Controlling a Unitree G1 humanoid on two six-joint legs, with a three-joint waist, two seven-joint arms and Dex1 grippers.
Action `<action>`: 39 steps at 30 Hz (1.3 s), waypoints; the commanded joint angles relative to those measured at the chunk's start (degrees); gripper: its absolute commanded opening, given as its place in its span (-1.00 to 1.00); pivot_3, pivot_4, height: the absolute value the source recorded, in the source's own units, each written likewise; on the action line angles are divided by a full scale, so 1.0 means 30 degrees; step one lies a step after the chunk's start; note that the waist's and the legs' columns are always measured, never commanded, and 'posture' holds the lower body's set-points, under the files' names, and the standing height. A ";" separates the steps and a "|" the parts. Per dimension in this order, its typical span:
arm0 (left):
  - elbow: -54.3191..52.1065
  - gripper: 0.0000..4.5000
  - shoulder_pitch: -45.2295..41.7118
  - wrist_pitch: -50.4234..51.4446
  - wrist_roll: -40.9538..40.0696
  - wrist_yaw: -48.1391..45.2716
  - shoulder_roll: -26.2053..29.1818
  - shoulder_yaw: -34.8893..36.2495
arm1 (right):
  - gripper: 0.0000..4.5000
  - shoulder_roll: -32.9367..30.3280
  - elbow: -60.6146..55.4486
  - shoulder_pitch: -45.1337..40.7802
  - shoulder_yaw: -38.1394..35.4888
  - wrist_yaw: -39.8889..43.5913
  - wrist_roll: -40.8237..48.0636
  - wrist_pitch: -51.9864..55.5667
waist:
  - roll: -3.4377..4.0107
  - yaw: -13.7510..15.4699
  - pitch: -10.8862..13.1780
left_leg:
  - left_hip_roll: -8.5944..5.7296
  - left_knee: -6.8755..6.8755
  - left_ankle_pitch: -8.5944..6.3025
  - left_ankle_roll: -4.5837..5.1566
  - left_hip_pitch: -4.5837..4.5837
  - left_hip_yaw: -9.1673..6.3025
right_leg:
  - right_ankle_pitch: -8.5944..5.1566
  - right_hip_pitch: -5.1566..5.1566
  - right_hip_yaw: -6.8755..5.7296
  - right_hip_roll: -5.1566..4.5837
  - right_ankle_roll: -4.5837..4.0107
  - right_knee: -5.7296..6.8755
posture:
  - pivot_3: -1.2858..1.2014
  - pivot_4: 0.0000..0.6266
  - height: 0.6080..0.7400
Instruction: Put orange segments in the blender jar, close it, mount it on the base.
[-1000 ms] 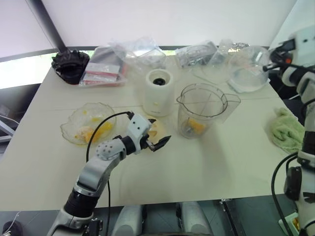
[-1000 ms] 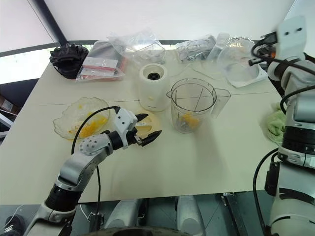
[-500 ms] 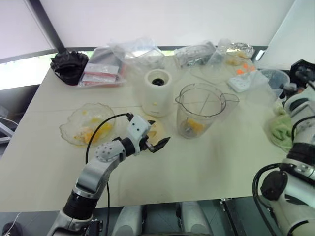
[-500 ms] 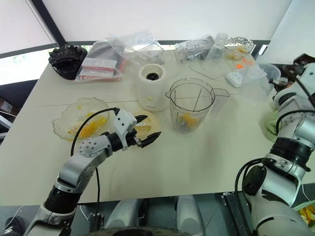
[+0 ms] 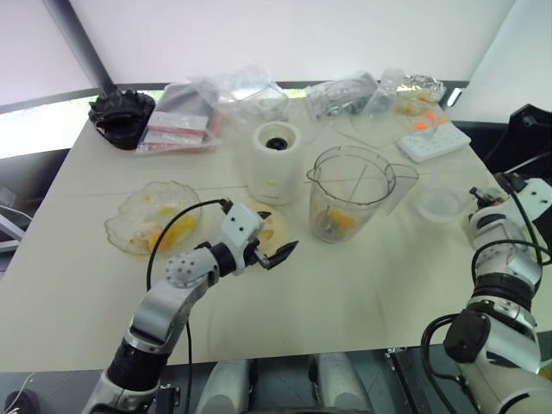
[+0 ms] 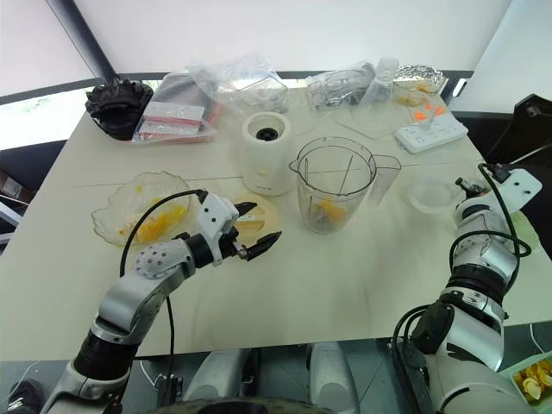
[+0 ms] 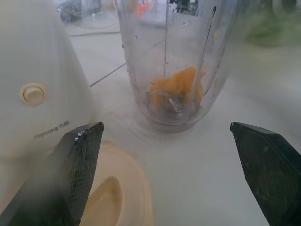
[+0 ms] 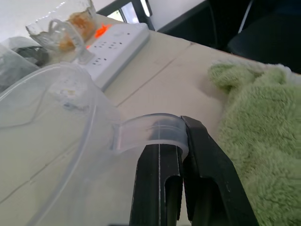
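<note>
Right claw (image 8: 181, 179) lowered, clear cup (image 6: 429, 193) now at table (image 6: 345, 276)

1. The blender jar (image 5: 352, 191) is showing clear plastic, with bright orange segments (image 7: 178, 86) glowing at its bottom.
2. The base (image 5: 277, 161) is looking cream-white, its socket dark.
3. The cloth (image 8: 256, 132) is showing pale green.
4. The power strip (image 6: 430, 133) is showing white.
5. The scalloped dish (image 5: 152, 217) is showing clear glass with yellow-orange pieces.
</note>
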 commanded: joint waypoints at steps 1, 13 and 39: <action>-0.0862 1.00 -0.0004 0.0086 -0.0042 0.0091 0.0110 0.0204 | -0.98 -0.0892 0.0445 -0.0223 -0.0035 0.0110 0.0349 -0.1481 | 0.0000 -0.0003 0.0000 | 0.0000 0.0000 0.0000 0.0000 0.0000 -0.0001 | 0.0000 0.0000 0.0000 0.0000 0.0000 0.0000 | 0.03 -0.52 1.00; -0.1052 1.00 -0.0017 0.0264 -0.0073 0.0108 0.0173 0.0068 | -0.59 -0.1122 0.1241 0.0387 0.0922 0.0439 0.0651 -0.1570 | -0.0001 -0.0002 -0.0001 | 0.0001 0.0001 0.0000 0.0000 0.0012 -0.0006 | -0.0002 0.0023 -0.0001 0.0002 -0.0004 -0.0004 | 0.03 -0.52 1.00; -0.0333 1.00 -0.0489 0.0014 -0.0094 -0.0163 0.0107 0.0242 | 0.75 -0.0860 -0.9913 0.7463 0.2105 0.1111 0.2295 0.3954 | -0.0001 0.0097 -0.0005 | 0.0008 0.0011 0.0000 0.0000 0.0016 -0.0019 | -0.0008 0.0034 0.0003 0.0005 -0.0008 -0.0003 | 0.03 -0.52 1.00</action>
